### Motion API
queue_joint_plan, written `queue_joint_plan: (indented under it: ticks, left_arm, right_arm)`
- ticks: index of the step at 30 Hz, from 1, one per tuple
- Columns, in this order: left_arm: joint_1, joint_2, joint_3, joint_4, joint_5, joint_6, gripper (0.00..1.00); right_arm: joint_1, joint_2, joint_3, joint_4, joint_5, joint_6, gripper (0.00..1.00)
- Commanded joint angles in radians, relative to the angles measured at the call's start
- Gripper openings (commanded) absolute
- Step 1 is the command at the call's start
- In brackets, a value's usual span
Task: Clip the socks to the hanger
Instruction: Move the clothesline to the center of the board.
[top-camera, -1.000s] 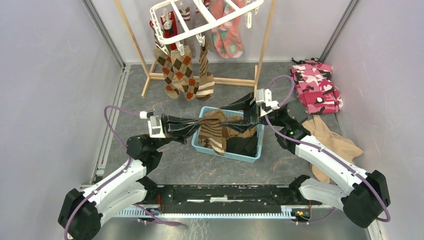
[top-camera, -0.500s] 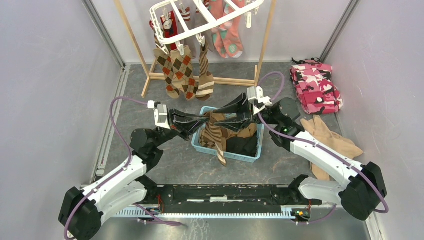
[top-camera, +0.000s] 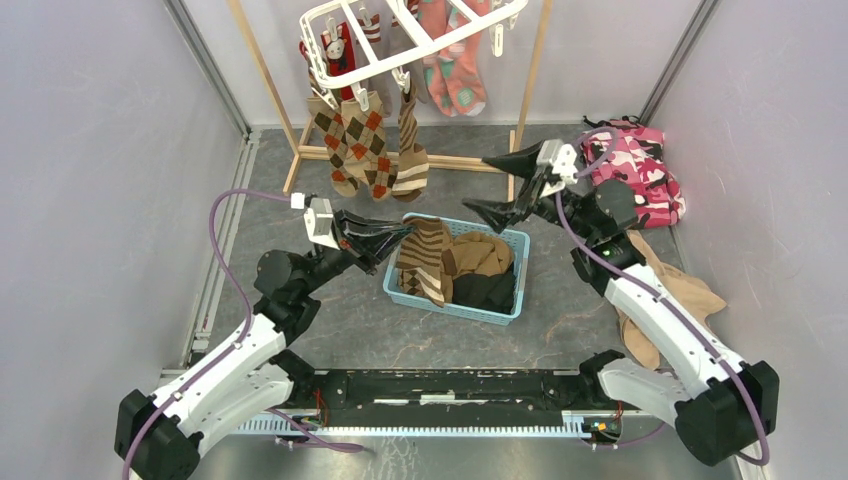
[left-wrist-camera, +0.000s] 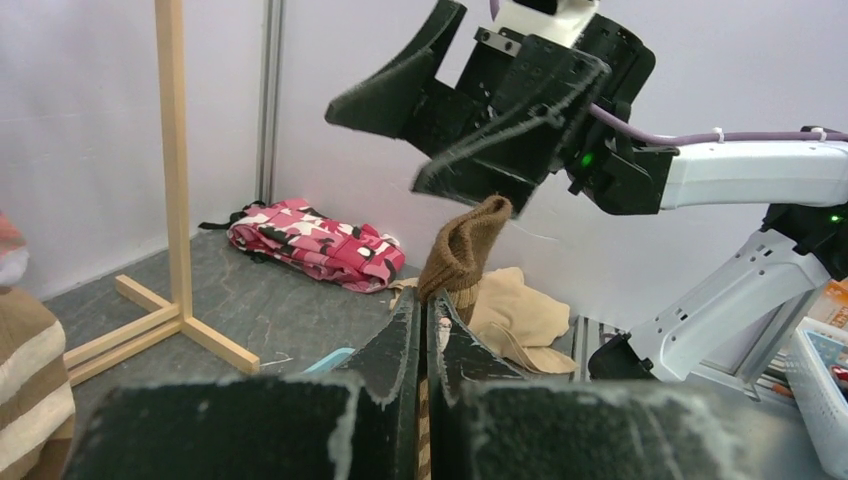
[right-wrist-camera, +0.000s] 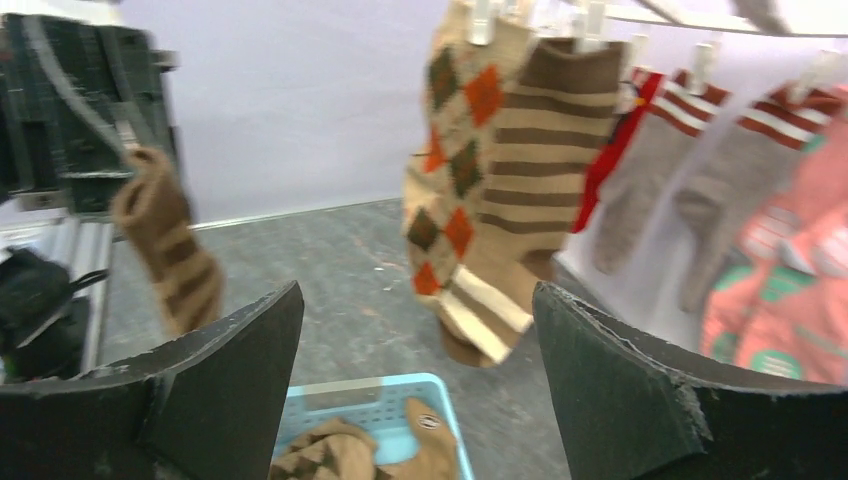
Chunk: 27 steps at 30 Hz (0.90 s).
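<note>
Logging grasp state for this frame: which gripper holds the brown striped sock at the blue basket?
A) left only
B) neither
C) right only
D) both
A: the left gripper is shut on the brown striped sock, while the right gripper stands open and empty, apart from it.

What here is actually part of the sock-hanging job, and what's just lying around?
Part of the job:
- the hanger
- the clipped socks on it
- the striped sock pinched in the left gripper
- the waiting socks in the blue basket

Just lying about:
- the pink camouflage cloth
- the beige cloth
</note>
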Motion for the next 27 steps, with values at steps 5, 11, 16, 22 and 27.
queue_joint_plan:
  ticks: [5, 11, 16, 22, 27]
  left_arm:
    - [0.013, 0.02, 0.07, -0.012, -0.011, 0.056, 0.02]
    - [0.015, 0.036, 0.092, -0.032, 0.008, 0.078, 0.02]
    - [0.017, 0.02, 0.087, -0.052, 0.006, 0.098, 0.02]
    - [0.016, -0.007, 0.082, -0.097, -0.017, 0.13, 0.02]
    - [0.017, -0.018, 0.073, -0.12, -0.028, 0.148, 0.02]
  right_arm:
    - [-0.202, 0.122, 0.169, 0.216, 0.017, 0.174, 0.98]
    - [-0.308, 0.36, 0.422, 0.396, -0.104, 0.437, 0.98]
    - [-0.318, 0.442, 0.564, 0.317, -0.006, 0.426, 0.97]
    - [-0.318, 0.484, 0.674, 0.085, 0.139, 0.315, 0.8]
    - [-0.332, 0.488, 0.651, 0.022, 0.218, 0.244, 0.78]
